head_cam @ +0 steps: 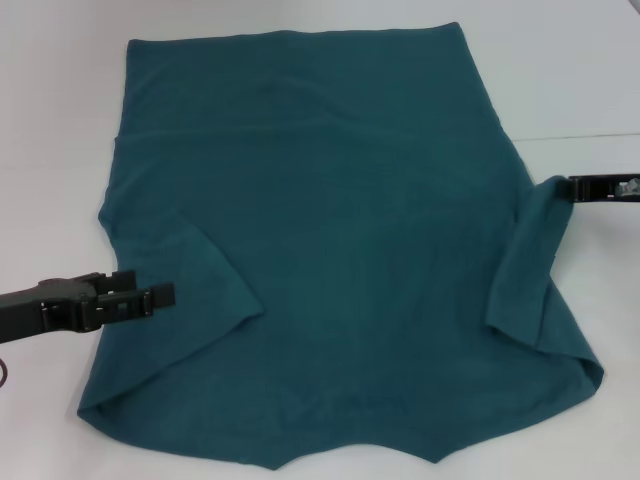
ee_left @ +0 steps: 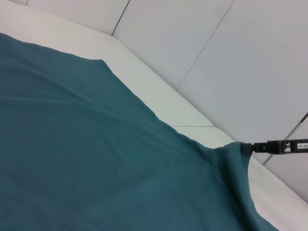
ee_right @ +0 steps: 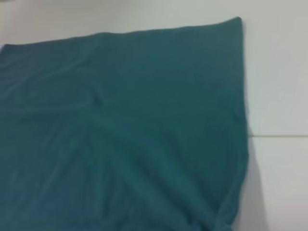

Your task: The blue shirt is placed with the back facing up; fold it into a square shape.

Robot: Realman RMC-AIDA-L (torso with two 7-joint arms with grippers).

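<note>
While the right gripper (head_cam: 572, 188) pinches the blue shirt (head_cam: 340, 250), the left gripper (head_cam: 160, 296) hovers.

The blue shirt (head_cam: 340, 250) is showing a plain dark teal-blue, no print or pattern visible. The table (head_cam: 60, 120) is showing plain white. Both the left gripper (head_cam: 165, 296) and right gripper (head_cam: 575, 187) are showing black.

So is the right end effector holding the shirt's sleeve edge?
Yes, the right end effector pinches the dark teal-blue cotton shirt's sleeve edge, lifting it.
</note>
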